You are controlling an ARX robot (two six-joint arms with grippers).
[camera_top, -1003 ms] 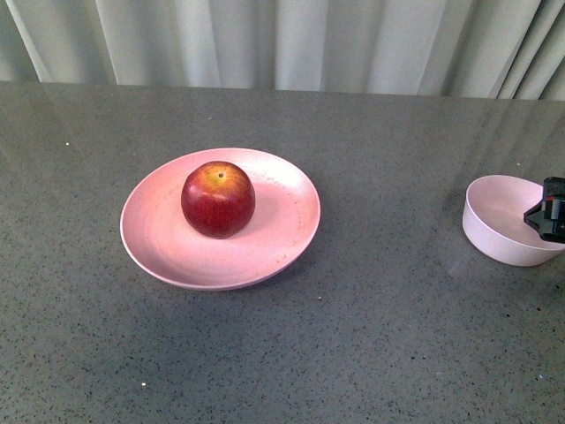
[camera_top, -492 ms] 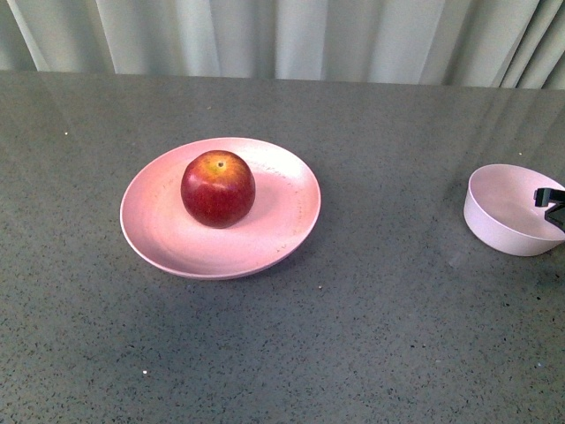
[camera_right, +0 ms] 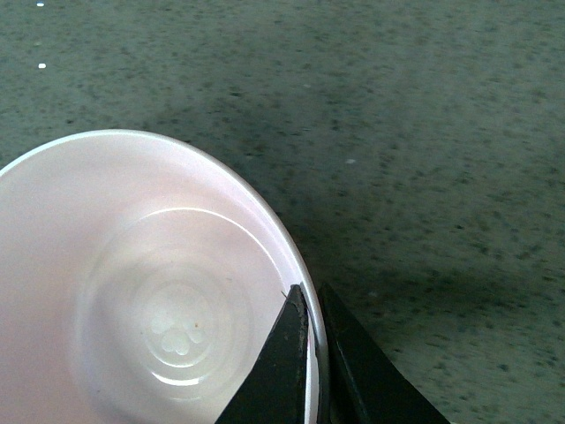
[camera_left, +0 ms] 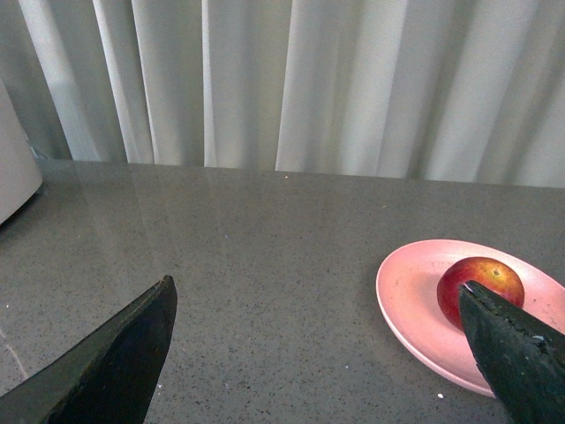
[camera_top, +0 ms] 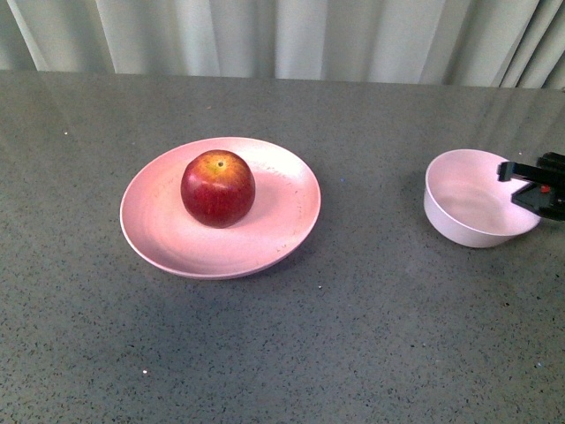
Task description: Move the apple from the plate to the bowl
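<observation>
Here, from the front, my right gripper is reaching in from the right edge to the bowl's rim, while the apple is sitting on the plate, well apart. The left wrist view is showing my left gripper hovering, jaws spread wide. Only the right wrist view is showing my fingers pinching the bowl's wall between them.

No text, label or number is legible (the bowl shows only moulded rings).
</observation>
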